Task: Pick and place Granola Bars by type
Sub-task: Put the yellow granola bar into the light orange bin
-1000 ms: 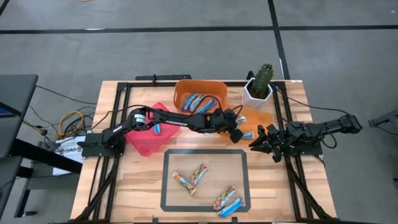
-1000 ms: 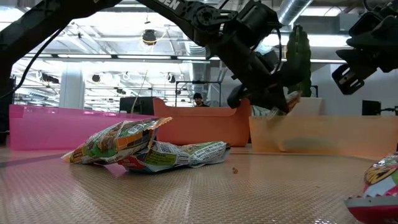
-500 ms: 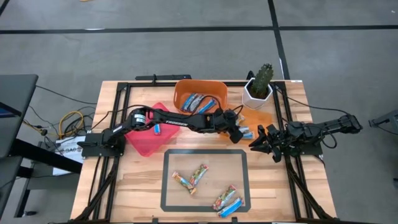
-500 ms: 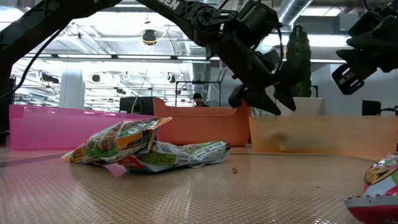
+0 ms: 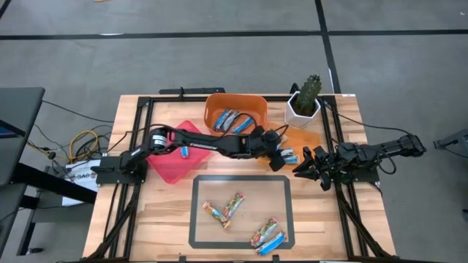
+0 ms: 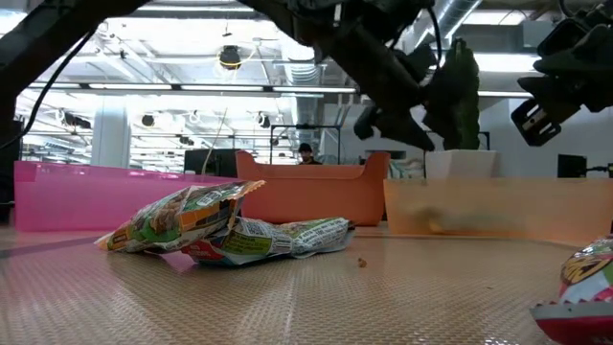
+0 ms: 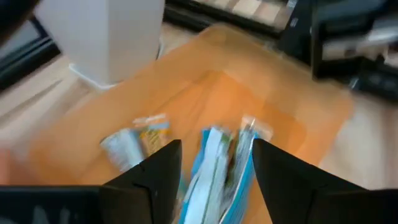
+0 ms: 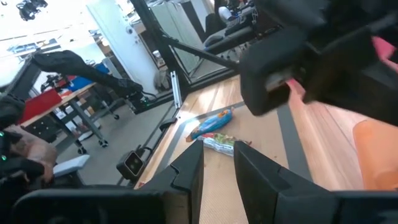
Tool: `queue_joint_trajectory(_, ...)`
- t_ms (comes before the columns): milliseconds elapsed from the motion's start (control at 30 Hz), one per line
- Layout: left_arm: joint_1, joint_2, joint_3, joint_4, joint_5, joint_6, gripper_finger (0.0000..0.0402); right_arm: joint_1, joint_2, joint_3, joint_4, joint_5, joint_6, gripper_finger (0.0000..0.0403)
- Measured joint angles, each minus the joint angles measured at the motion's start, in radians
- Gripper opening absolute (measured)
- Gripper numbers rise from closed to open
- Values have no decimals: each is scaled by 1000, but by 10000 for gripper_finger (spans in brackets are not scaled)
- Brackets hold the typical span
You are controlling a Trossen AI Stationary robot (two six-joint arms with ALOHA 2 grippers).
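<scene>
My left gripper (image 7: 215, 163) hangs open over the pale orange tray (image 5: 306, 140) at the table's far right, touching nothing. Straight below its fingers, blue-and-white Granola Bars (image 7: 214, 177) lie flat on the tray floor, with another bar (image 7: 134, 142) beside them. More bars lie in the orange bin (image 5: 235, 111), and one blue bar (image 5: 185, 151) is in the pink bin (image 5: 174, 162). Several multicoloured and blue bars (image 5: 228, 207) (image 5: 267, 237) lie inside the black-taped rectangle. My right gripper (image 5: 310, 165) waits beside the tray, slightly open and holding nothing.
A white pot with a cactus (image 5: 306, 101) stands just behind the pale orange tray. The black arm frames (image 5: 344, 197) run along both table sides. In the low view, two crumpled multicoloured bars (image 6: 215, 228) lie on the near mat and another bar (image 6: 584, 287) lies at the right.
My left gripper has opened and let go of a bar, which now lies in the pale orange tray. The gripper has then risen a little above the tray. My right arm has kept still.
</scene>
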Motion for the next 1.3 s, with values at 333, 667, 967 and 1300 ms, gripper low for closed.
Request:
queue_joint_trajectory(333, -102, -114, 0, -359, -32, 126, 187, 0, 0, 0, -3, 0, 0, 82)
queue_joint_trajectory(667, -255, -158, 0, -690, 46, 86, 187, 0, 0, 0, -3, 0, 0, 82)
queue_joint_trajectory(967, -349, -158, 0, -799, 124, -116, 187, 0, 0, 0, -3, 0, 0, 82)
queue_joint_trajectory(1300, -442, -158, 0, -1003, 165, -37, 187, 0, 0, 0, -3, 0, 0, 82)
